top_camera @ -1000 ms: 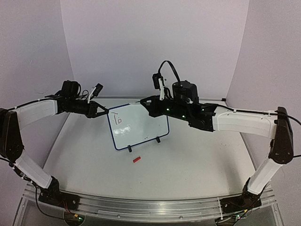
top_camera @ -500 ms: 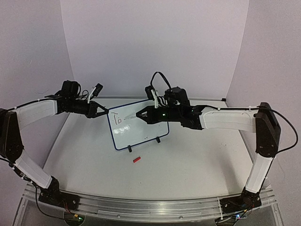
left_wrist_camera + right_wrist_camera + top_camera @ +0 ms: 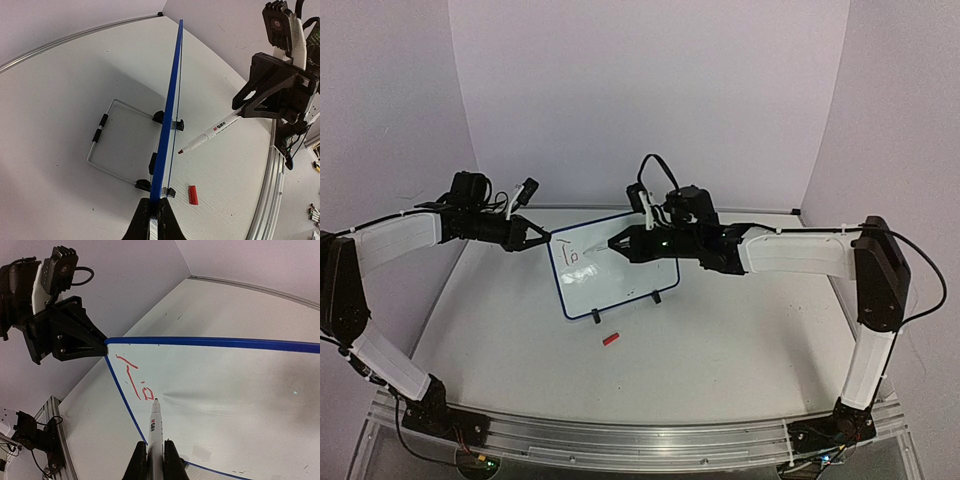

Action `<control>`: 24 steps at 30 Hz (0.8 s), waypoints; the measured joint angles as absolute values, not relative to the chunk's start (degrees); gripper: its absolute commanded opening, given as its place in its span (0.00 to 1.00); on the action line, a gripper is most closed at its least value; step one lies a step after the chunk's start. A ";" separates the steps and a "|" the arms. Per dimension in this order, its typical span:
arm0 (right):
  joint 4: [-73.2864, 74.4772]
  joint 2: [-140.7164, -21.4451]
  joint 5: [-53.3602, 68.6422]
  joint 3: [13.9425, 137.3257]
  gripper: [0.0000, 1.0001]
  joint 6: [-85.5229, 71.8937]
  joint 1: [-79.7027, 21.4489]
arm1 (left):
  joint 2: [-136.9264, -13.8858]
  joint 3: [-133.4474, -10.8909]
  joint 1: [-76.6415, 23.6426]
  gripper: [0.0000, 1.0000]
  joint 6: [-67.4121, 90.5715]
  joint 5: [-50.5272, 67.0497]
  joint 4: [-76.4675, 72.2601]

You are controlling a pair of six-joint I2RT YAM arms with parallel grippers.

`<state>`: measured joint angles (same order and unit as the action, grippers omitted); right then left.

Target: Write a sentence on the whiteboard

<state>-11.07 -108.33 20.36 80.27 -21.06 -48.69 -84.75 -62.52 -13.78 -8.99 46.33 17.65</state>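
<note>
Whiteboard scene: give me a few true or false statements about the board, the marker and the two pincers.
The left pincer clamps a corner of the whiteboard. True.
The right pincer holds a capped marker. False: its tip is bare, and the red cap lies on the table in front of the board.
The red writing reads roughly "To". True.
The whiteboard lies flat. False: it stands upright on its wire stand.
</note>
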 measured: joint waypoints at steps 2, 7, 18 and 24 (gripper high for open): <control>-11.16 -108.33 20.16 79.92 0.00 -21.04 -48.69 | -84.75 -62.52 -13.82 0.00 -9.02 46.33 17.65; -10.83 -108.33 19.99 78.61 0.00 -21.04 -48.69 | -84.75 -62.52 -13.91 0.00 -9.02 46.33 17.67; -10.96 -108.55 19.99 78.65 0.00 -21.04 -48.69 | -84.75 -62.52 -13.93 0.00 -9.06 46.28 17.72; -11.09 -109.75 19.90 79.13 0.00 -21.04 -48.69 | -84.73 -62.52 -13.93 0.00 -9.06 46.24 17.74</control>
